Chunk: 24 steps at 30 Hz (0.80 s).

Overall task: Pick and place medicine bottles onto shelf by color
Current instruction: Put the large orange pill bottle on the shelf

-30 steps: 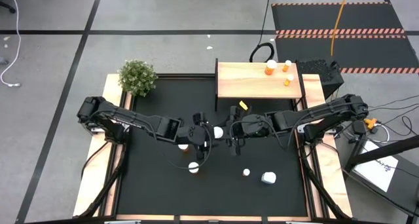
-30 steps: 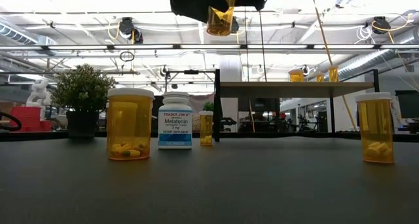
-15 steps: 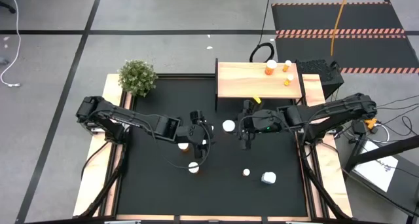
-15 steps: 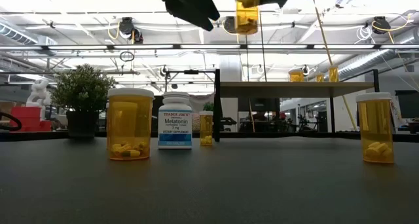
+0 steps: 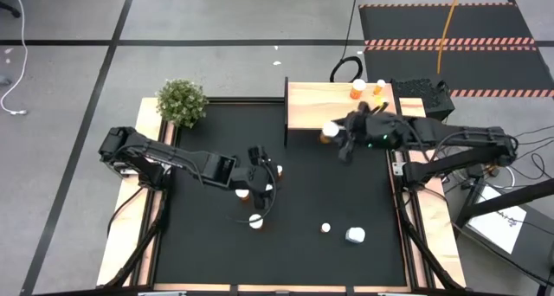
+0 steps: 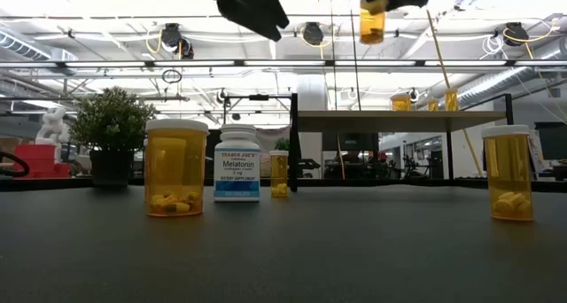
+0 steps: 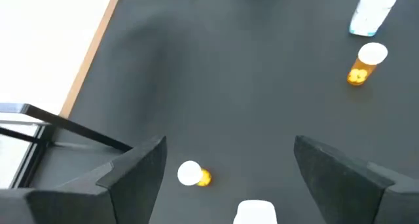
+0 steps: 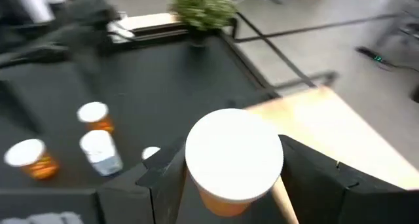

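Observation:
My right gripper (image 5: 336,137) is shut on an orange medicine bottle with a white cap (image 5: 330,130), high in the air at the near left edge of the pale wood shelf (image 5: 312,110). In the low view the bottle (image 6: 372,21) hangs well above the shelf top (image 6: 354,117). My left gripper (image 5: 260,176) is open and empty above the black mat; between its fingers the left wrist view (image 7: 226,178) shows a small orange bottle (image 7: 194,175) standing below. Three orange bottles (image 5: 358,89) stand on the shelf's far right. My right gripper pinches the bottle's orange body just under the white cap (image 8: 226,203) between its two fingers (image 8: 163,178). The fingers come from the table's right, one on either side. The bottle is lifted clear, cap up and nearly upright.
On the mat stand three orange bottles and a white one near my left gripper (image 5: 243,193) (image 5: 256,221), a small orange one (image 5: 325,228) and a white one (image 5: 355,235) toward the near right. A potted plant (image 5: 182,102) stands at the far left corner. Wooden rails (image 5: 121,244) run along the mat's sides.
My right gripper has carried the orange bottle from the middle of the mat up and toward the table's far right, to the shelf's near left edge. The bottle has stayed cap up and clear of the table.

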{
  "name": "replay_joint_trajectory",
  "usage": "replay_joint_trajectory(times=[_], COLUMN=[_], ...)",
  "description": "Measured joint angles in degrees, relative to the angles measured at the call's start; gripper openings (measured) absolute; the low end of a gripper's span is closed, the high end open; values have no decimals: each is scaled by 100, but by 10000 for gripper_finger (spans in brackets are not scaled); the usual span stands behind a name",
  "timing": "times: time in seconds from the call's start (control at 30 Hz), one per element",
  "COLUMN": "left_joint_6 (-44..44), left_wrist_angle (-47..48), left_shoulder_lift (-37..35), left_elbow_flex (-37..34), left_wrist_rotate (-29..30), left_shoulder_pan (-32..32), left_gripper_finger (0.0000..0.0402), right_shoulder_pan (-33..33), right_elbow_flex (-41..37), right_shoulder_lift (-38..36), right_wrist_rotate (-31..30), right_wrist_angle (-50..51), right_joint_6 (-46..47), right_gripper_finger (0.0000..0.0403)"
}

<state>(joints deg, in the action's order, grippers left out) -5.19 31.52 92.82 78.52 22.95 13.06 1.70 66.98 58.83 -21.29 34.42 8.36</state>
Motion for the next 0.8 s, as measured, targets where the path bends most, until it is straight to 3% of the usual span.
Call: replay_joint_trajectory(times=[0.27,0.8], left_joint_6=[41,20], left_wrist_angle=[-422,-585], left_shoulder_lift=[2,2], left_elbow_flex=[0,0], left_wrist_rotate=[-55,-97], left_shoulder_pan=[127,133], left_gripper_finger=[335,335], right_shoulder_pan=[1064,2911], right_elbow_flex=[0,-86], right_shoulder_lift=[-421,-462], right_wrist_rotate=[-3,1], right_wrist_angle=[504,898], right_joint_6=[-35,-136], right_gripper_finger=[217,217])
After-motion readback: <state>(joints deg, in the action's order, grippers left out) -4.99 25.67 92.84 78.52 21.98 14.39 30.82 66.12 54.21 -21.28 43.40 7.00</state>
